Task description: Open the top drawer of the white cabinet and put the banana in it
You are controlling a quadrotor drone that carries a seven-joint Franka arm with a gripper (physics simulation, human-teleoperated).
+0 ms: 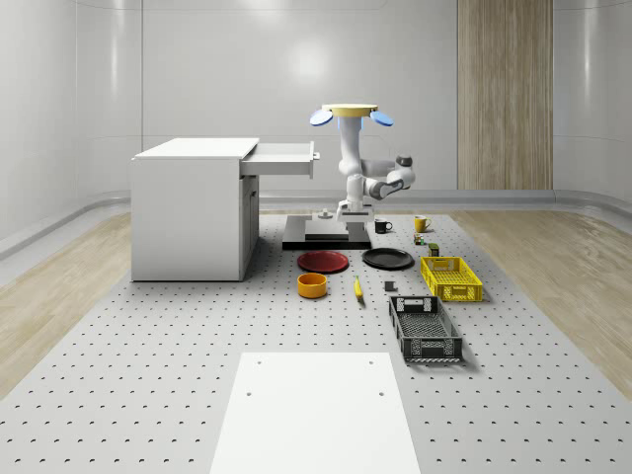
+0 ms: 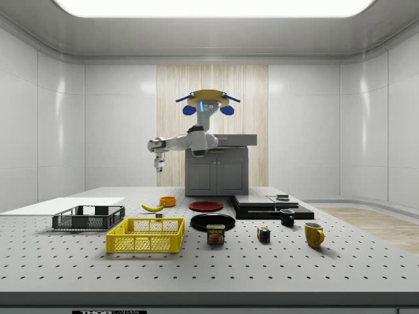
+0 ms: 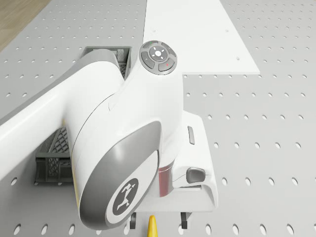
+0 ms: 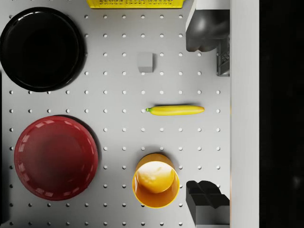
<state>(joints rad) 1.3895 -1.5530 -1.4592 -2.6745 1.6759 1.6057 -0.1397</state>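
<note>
A: Perforated grey table [image 1: 148,346], pale-walled room behind it. Where does the banana [image 4: 175,110] lie?

B: Flat on the bare table, between the orange bowl [image 4: 155,180] and a small grey cube [image 4: 145,62]. Well apart from the white cabinet [image 1: 188,212], whose top drawer [image 1: 281,159] already stands pulled out.

A: And the gripper [image 4: 209,123]?

B: High above the table, pointing straight down. In the wrist view its two fingers [image 4: 206,31] sit wide apart with nothing between them. Spread and empty.

A: How does the banana lie relative to it?

B: Below it, slightly off to one side of the line between the fingertips. The long axis runs across that line, roughly at right angles, so the jaws would close over the narrow width, not along the length. My judgement: a small sideways shift, then a straight descent, and no wrist turn needed.

A: Drone?

B: The drone [image 2: 206,99] hovers in the air over the table, above the plates near the open drawer, arm stretched out toward the banana side.

A: Neighbours to mind?

B: Red plate [image 4: 55,158] and black plate [image 4: 42,48] lie beyond the bowl and cube. The yellow basket [image 1: 450,277] and the dark crate [image 1: 425,328] sit farther off. The bowl is nearest; descent should clear it.
</note>
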